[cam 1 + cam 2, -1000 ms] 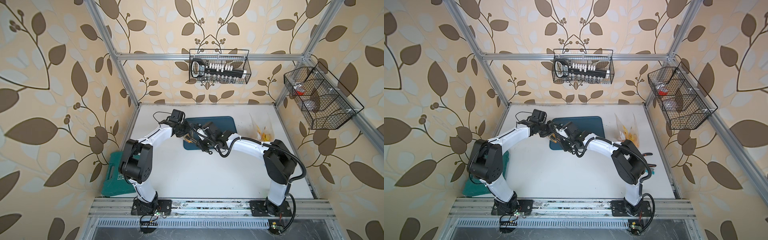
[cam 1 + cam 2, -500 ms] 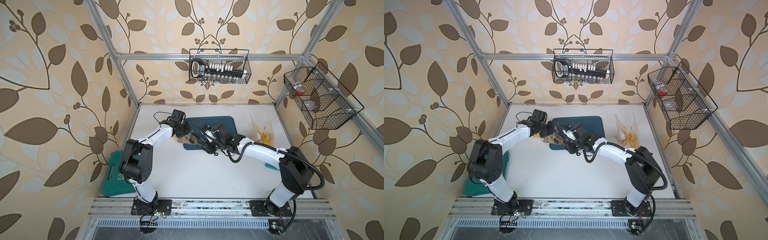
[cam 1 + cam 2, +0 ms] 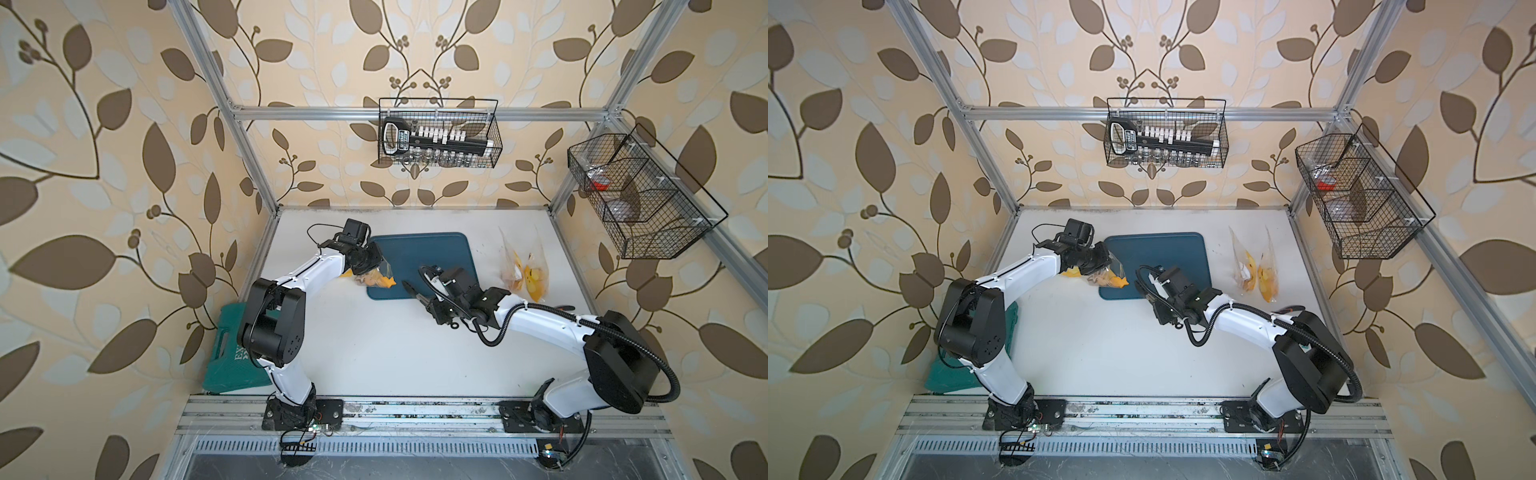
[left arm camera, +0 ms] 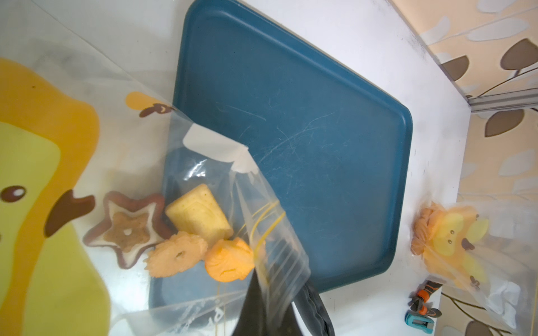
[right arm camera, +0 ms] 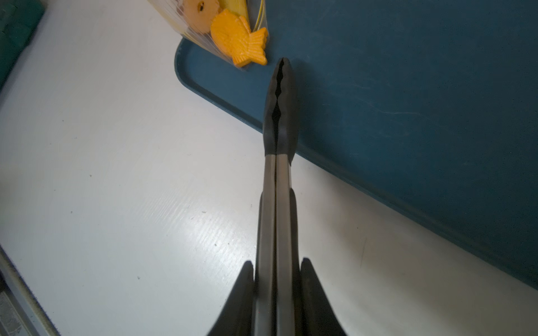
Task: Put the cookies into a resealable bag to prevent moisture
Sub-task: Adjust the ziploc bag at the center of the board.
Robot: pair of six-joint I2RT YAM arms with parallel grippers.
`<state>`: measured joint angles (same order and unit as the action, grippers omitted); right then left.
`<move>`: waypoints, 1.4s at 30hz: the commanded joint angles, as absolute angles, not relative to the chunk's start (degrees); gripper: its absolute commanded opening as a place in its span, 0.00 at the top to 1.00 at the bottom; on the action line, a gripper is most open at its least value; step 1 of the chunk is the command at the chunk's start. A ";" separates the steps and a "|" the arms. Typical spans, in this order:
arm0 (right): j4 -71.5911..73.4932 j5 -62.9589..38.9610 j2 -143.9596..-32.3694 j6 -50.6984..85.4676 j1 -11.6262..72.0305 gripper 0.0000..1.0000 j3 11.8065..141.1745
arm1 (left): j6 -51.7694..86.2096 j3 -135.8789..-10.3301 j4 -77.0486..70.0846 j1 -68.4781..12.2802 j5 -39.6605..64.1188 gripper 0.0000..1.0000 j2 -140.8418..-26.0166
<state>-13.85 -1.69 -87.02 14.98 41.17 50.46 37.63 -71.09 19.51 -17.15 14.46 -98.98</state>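
My left gripper [image 4: 279, 308] is shut on the zip edge of a clear resealable bag [image 4: 270, 261] printed with a duck, and holds it over the near left corner of the blue tray [image 4: 320, 145]. Inside the bag lie several cookies: a brown star [image 4: 128, 229], a yellow square [image 4: 199, 215], a flower [image 4: 176, 253] and an orange fish [image 4: 230, 259]. My right gripper [image 5: 278, 267] is shut on metal tongs [image 5: 279, 116]. Their black tips are closed, with nothing between them, a short way from the fish cookie [image 5: 238, 40]. Both top views show the bag [image 3: 376, 277] [image 3: 1108, 279].
Two more duck-print bags [image 3: 525, 272] lie right of the tray [image 3: 432, 257]. A green case [image 3: 232, 353] sits at the table's left edge. Wire baskets hang on the back wall [image 3: 438, 133] and the right wall [image 3: 640, 195]. A small blue and orange tool [image 4: 422, 314] lies near the spare bags.
My right arm has drawn the tongs back from the bag's mouth towards the right, and the tongs have closed empty. The left gripper still holds the bag in the same place.
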 commanded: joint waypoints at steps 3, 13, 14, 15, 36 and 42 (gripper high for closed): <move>-13.41 -1.91 -89.81 16.52 40.98 0.85 52.95 | 37.44 -73.86 19.70 -16.56 15.98 1.00 -96.72; -11.72 -10.23 -89.91 31.47 36.34 0.89 51.53 | 38.31 -75.58 20.42 -16.54 16.50 1.00 -94.28; -10.93 -11.53 -89.75 32.45 36.09 0.89 51.05 | 38.31 -75.74 20.48 -16.59 16.60 1.00 -94.14; -9.71 -13.28 -89.72 33.23 35.73 0.89 50.65 | 38.32 -75.91 20.59 -16.52 16.77 1.00 -94.08; -1.43 -20.15 -86.61 40.12 33.61 0.99 51.53 | 38.67 -75.20 20.11 -16.61 16.83 1.00 -94.06; -8.60 -5.05 -83.20 34.48 33.49 0.98 47.04 | 38.23 -75.26 21.20 -16.55 15.28 1.00 -93.02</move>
<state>-2.48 -14.98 -85.86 38.46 33.63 48.90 38.13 -73.52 20.62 -17.15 16.05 -96.66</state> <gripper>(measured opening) 0.221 0.047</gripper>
